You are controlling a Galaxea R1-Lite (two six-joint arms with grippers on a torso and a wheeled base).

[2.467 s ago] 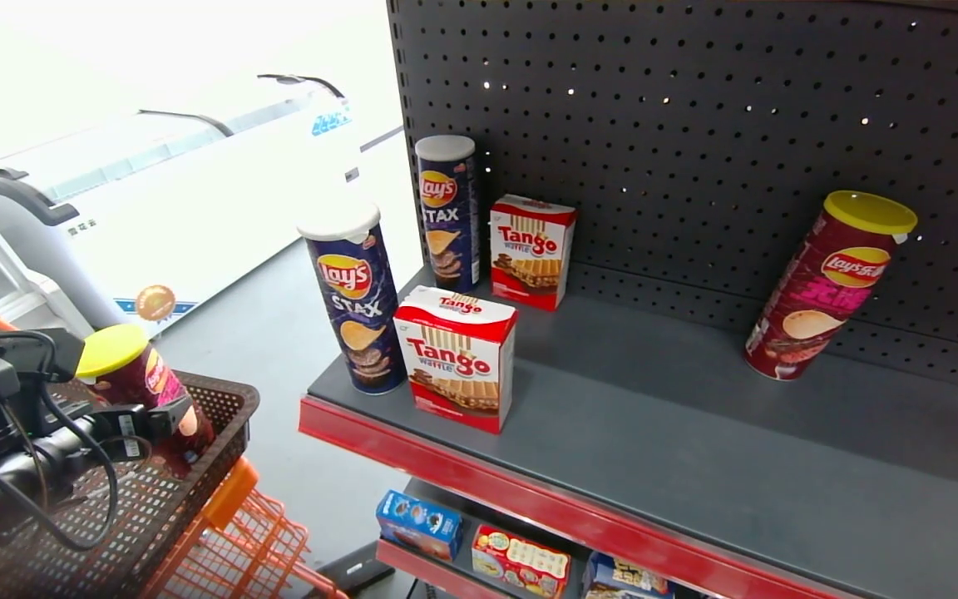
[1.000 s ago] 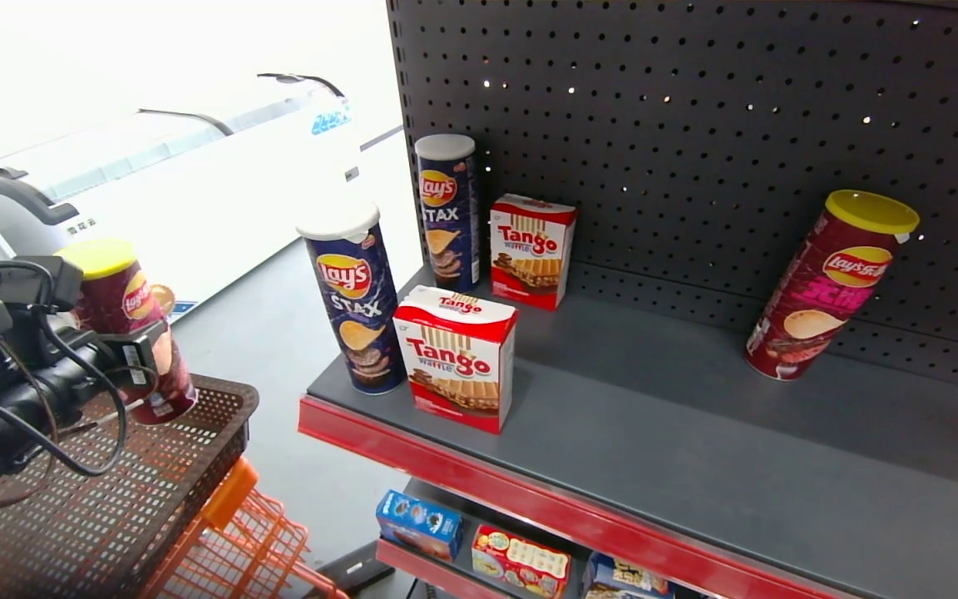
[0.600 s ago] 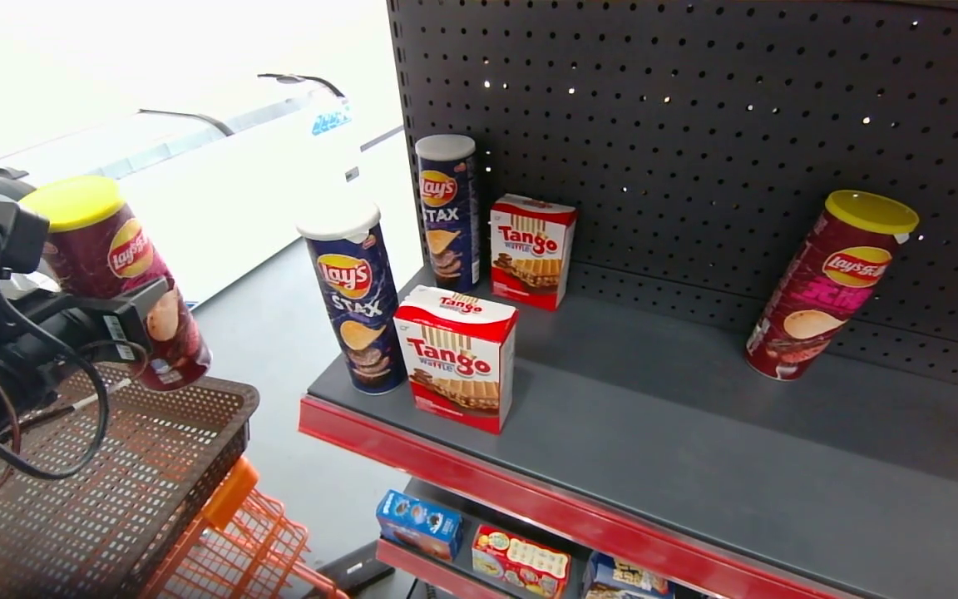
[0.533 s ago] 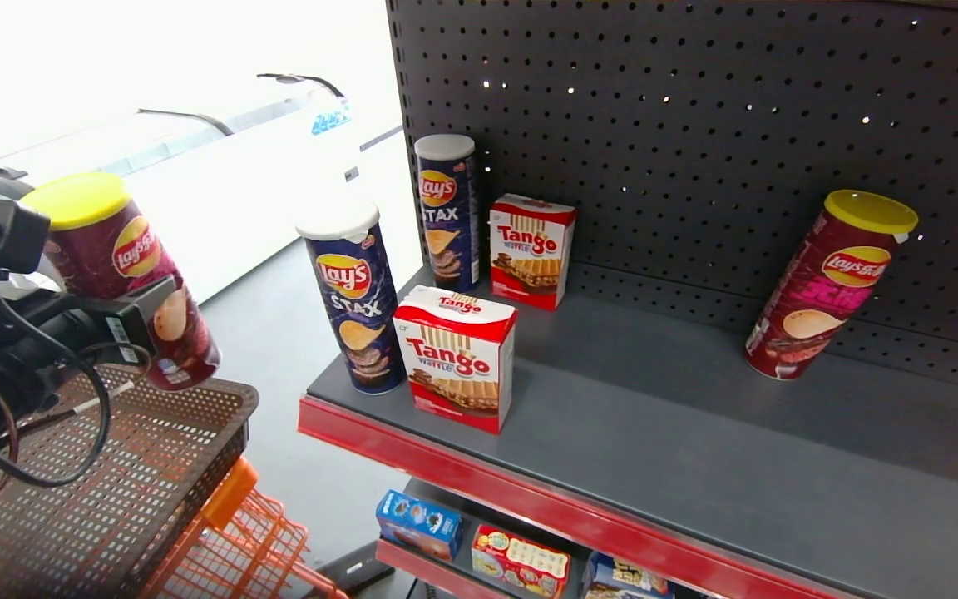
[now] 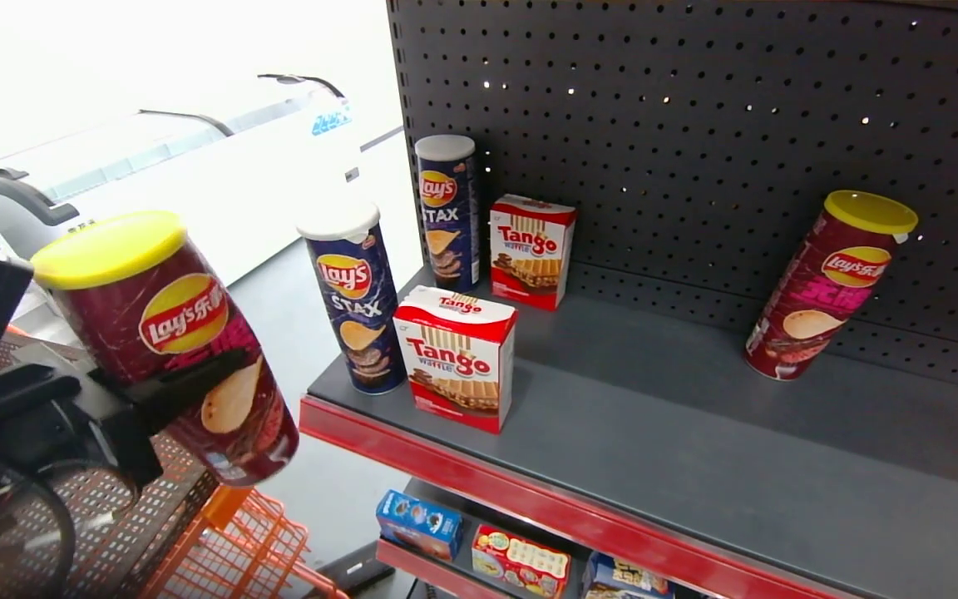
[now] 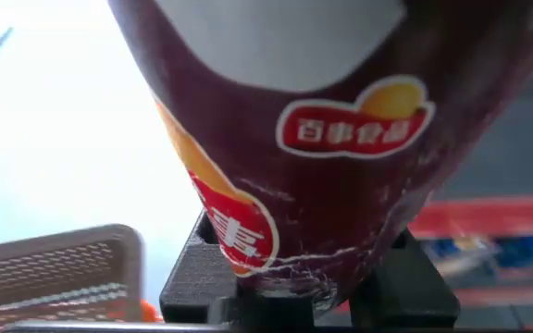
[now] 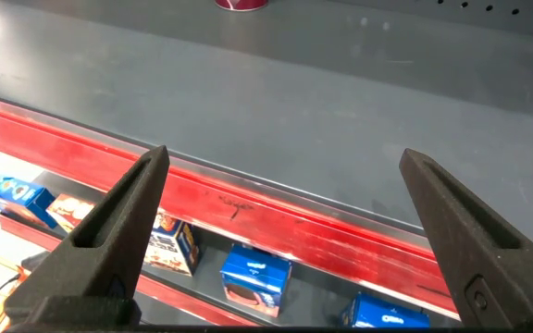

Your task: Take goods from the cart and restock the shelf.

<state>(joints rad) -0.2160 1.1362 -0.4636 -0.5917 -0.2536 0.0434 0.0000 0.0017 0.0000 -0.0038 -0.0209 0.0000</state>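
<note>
Gripping the chip can [image 5: 171, 333] low on its body in the closed left end effector [image 6: 303, 291], high over the cart [image 5: 238, 532] at eight o'clock, likely for carrying it to the shelf's [image 5: 654, 433] bare stretch at four o'clock, while holding the right end effector [image 7: 285, 162] wide open above the shelf's red edge.

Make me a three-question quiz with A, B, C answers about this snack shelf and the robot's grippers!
1. Where on the top shelf is the maroon chip can? A front left corner; B back right, by the pegboard; C middle front.
2. How many wafer boxes stand there? A one; B two; C four.
3. How is the right gripper? A open; B shut on a box; C shut on a can.
Answers: B, it stands far right at the back wall; B, one in front, one behind; A, its fingers are spread with nothing between.
</note>
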